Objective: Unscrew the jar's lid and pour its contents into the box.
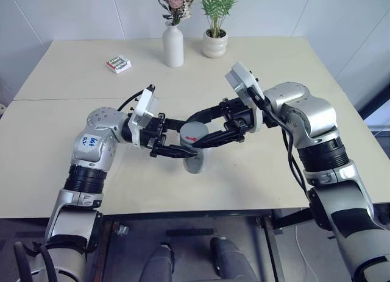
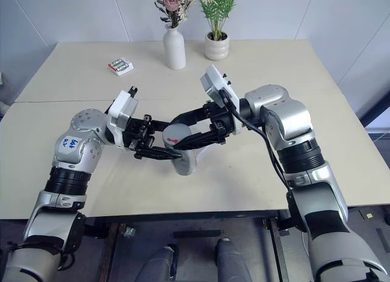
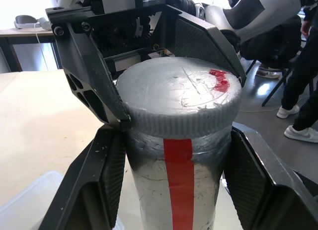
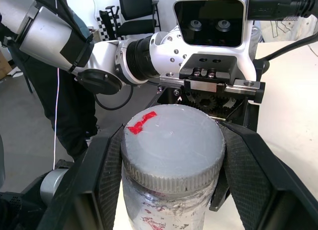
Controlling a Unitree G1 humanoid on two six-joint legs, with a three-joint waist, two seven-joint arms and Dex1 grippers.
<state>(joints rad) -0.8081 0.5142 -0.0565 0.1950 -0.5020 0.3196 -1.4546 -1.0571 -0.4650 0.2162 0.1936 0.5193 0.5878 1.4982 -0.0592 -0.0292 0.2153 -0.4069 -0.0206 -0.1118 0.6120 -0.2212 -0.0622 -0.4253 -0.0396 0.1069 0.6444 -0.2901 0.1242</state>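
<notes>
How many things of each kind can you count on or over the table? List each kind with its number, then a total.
Jars: 1, the jar with its lid
Vases: 1, the white vase
Plant pots: 1, the pot
Battery packs: 1, the battery pack
Grippers: 2, the left gripper and the right gripper
Boxes: 1, the clear plastic box
Total: 7

Jar [image 3: 174,190] base cut off by frame edge in both wrist views; contents not discernible through scuffed wall. Box [image 3: 30,200] corner barely in frame, rest cut off. Battery pack [image 1: 118,64] print too small to read.
</notes>
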